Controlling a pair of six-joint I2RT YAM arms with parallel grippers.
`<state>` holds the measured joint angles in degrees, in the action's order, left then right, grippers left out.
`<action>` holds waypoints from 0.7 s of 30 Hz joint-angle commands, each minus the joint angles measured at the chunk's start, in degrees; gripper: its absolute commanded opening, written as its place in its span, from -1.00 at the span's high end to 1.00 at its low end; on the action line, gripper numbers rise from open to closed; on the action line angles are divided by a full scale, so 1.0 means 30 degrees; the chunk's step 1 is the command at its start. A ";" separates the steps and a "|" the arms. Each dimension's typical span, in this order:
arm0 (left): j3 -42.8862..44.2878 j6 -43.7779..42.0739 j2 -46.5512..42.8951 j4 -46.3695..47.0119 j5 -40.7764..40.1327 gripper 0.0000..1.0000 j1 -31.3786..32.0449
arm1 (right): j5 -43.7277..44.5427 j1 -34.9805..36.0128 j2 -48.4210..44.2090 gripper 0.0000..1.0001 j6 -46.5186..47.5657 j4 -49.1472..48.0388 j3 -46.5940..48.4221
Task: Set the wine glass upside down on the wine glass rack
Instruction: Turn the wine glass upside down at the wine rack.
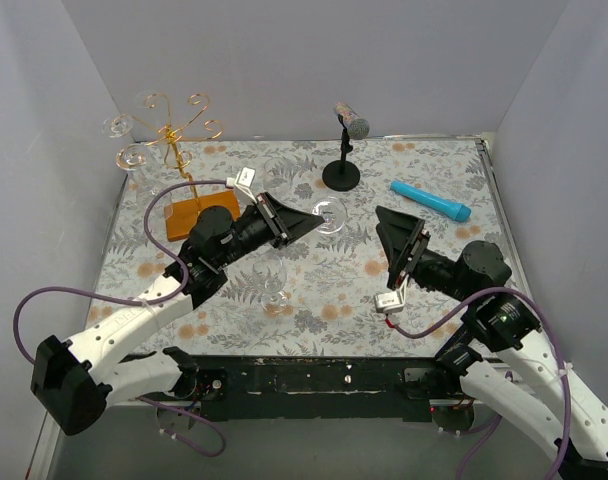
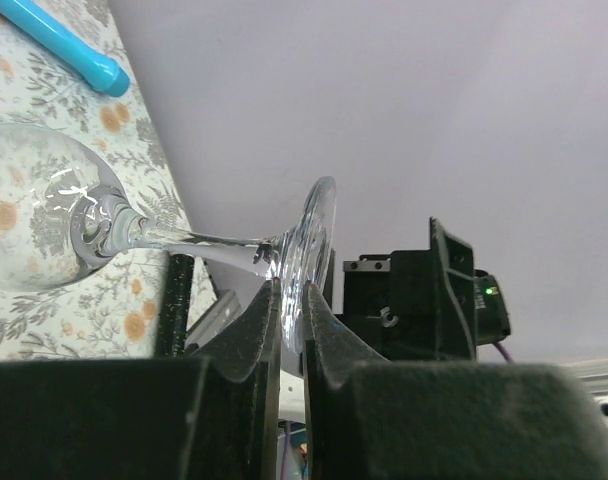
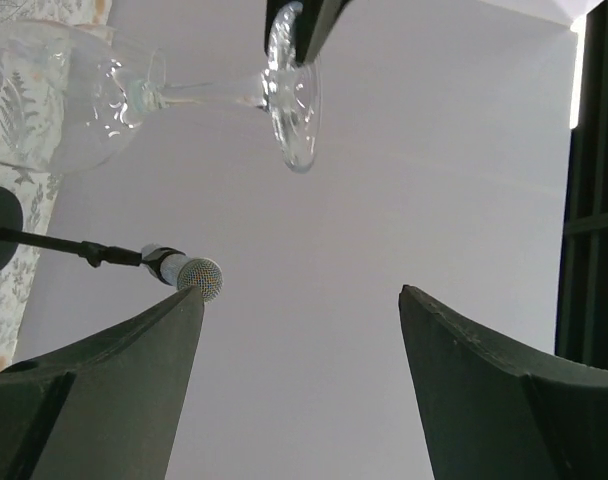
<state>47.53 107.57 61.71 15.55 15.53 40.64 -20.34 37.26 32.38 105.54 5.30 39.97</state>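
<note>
My left gripper (image 1: 314, 222) is shut on the round foot of a clear wine glass (image 1: 332, 214), which it holds upside down above the middle of the table. In the left wrist view the foot's rim (image 2: 314, 235) sits pinched between the black fingers (image 2: 249, 335), with the stem and bowl (image 2: 44, 220) reaching away to the left. My right gripper (image 1: 386, 243) stands open just right of the glass, with nothing between its fingers. From the right wrist the wine glass (image 3: 104, 95) shows high up, clear of that gripper (image 3: 302, 305). The gold wire wine glass rack (image 1: 174, 135) stands at the back left on its orange base (image 1: 199, 215).
Another wine glass (image 1: 274, 280) stands on the floral cloth in front of my left arm. Clear glasses (image 1: 124, 140) hang on the rack's left side. A black microphone stand (image 1: 344, 165) is at the back centre, with a blue cylinder (image 1: 431, 201) to its right. Grey walls close three sides.
</note>
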 commanded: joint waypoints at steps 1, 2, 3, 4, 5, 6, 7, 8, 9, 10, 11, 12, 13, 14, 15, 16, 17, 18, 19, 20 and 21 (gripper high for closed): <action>0.1558 -0.1606 -0.1468 -0.1167 -0.0898 1.00 -0.0539 | 0.1182 0.0091 0.1156 -0.73 -0.3708 -0.0244 0.2583; 0.1676 -0.1811 -0.1614 -0.1460 -0.1015 1.00 -0.0656 | 0.1271 0.0091 0.1304 -0.73 -0.4091 -0.0185 0.2847; 0.1793 -0.1929 -0.1761 -0.1695 -0.1045 1.00 -0.0773 | 0.1387 0.0091 0.1480 -0.74 -0.4472 -0.0011 0.2995; 0.1881 -0.2047 -0.1878 -0.1871 -0.1046 1.00 -0.0861 | 0.1476 0.0091 0.1714 -0.74 -0.4795 0.0223 0.3229; 0.1969 -0.2193 -0.1967 -0.2076 -0.1104 1.00 -0.0949 | 0.1622 0.0091 0.1948 -0.74 -0.5320 0.0631 0.3492; 0.2057 -0.2339 -0.2026 -0.2252 -0.1162 1.00 -0.1037 | 0.1797 0.0091 0.2269 -0.74 -0.5876 0.0955 0.3872; 0.2174 -0.2428 -0.2113 -0.2370 -0.1163 1.00 -0.1183 | 0.2089 0.0091 0.2679 -0.75 -0.6636 0.1132 0.4252; 0.2262 -0.2458 -0.2172 -0.2458 -0.1163 1.00 -0.1300 | 0.2353 0.0091 0.3031 -0.75 -0.7427 0.1395 0.4575; 0.2350 -0.2487 -0.2231 -0.2517 -0.1163 1.00 -0.1418 | 0.2558 0.0091 0.3556 -0.75 -0.8566 0.1629 0.5014; 0.2438 -0.2545 -0.2318 -0.2663 -0.1163 1.00 -0.1506 | 0.2764 0.0091 0.3997 -0.75 -0.9302 0.1951 0.5395; 0.2584 -0.2517 -0.2348 -0.2780 -0.1134 1.00 -0.1594 | 0.2940 0.0091 0.4407 -0.76 -1.0093 0.2418 0.5805; 0.2759 -0.2516 -0.2377 -0.2955 -0.1191 1.00 -0.1711 | 0.3144 0.0062 0.4933 -0.76 -1.1058 0.2829 0.6302; 0.2935 -0.2429 -0.2436 -0.3305 -0.1279 1.00 -0.1799 | 0.3378 0.0062 0.5432 -0.77 -1.2198 0.3384 0.6800; 0.3140 -0.2284 -0.2465 -0.3657 -0.1396 1.00 -0.1945 | 0.3584 0.0033 0.6133 -0.77 -1.3051 0.4115 0.7530; 0.3229 -0.2050 -0.2582 -0.4037 -0.1484 1.00 -0.2062 | 0.3731 -0.0025 0.6778 -0.77 -1.4191 0.4934 0.8321; 0.3346 -0.1816 -0.2670 -0.4331 -0.1514 1.00 -0.2208 | 0.3761 -0.0229 0.7596 -0.77 -1.5275 0.5754 0.8996; 0.3521 -0.1523 -0.2758 -0.4682 -0.1572 1.00 -0.2326 | 0.3704 -0.0463 0.8446 -0.77 -1.6127 0.6691 0.9930; 0.3668 -0.1317 -0.2817 -0.5092 -0.1631 1.00 -0.2472 | 0.3442 -0.0842 0.9179 -0.77 -1.7209 0.7918 1.0636; 0.3872 -0.1141 -0.2933 -0.5763 -0.1806 1.00 -0.2531 | 0.2946 -0.1252 0.9970 -0.77 -1.8090 0.8829 1.1397; 0.4048 -0.0966 -0.3021 -0.6118 -0.1981 1.00 -0.2619 | 0.1926 -0.1749 1.0674 -0.77 -1.8737 0.9535 1.1985; 0.4224 -0.0790 -0.3138 -0.6527 -0.2186 1.00 -0.2678 | 0.1336 -0.2131 1.1261 -0.76 -1.9410 1.0209 1.2629</action>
<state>55.57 102.87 55.83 -1.19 11.51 33.67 -12.03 34.79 60.77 61.76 24.40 70.61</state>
